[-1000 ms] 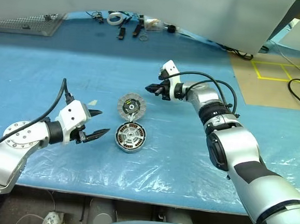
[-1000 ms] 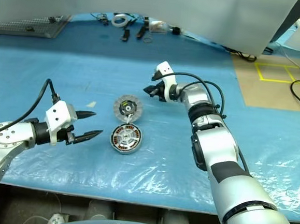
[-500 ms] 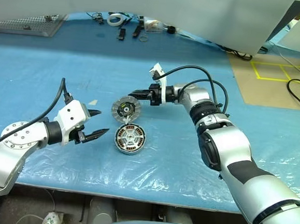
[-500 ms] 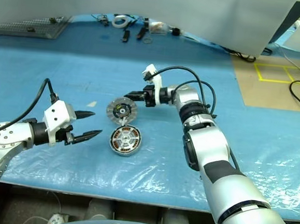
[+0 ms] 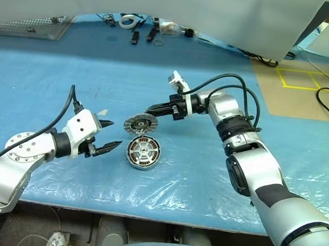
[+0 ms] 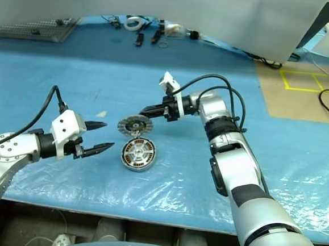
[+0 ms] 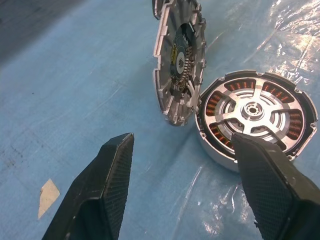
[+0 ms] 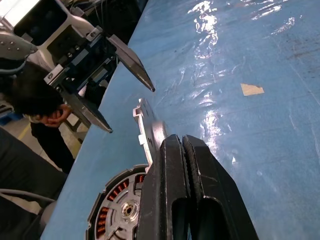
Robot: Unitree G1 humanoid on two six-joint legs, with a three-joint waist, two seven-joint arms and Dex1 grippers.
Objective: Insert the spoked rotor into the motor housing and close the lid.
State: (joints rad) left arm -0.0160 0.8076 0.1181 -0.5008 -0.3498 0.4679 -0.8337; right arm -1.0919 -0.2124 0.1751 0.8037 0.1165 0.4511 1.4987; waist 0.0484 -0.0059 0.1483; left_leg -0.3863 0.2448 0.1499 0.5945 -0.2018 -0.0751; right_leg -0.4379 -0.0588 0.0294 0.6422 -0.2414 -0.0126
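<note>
- the right pincer (image 5: 152, 109), fingers pressed together, pushes against the back of the lid (image 5: 139, 123) and tips it on edge, near mid-desk.
- the motor housing (image 5: 143, 152) lies flat on the blue desk (image 5: 54, 80) just nearer the front edge, almost touching the lid.
- the left wrist view adds the lid's black-and-yellow centre and the spoked rotor (image 7: 252, 109) seated over copper windings.
- the left pincer (image 5: 107, 135) hangs wide open and empty beside the housing.
- the right wrist view catches a person (image 8: 30, 100) beyond the desk edge.
</note>
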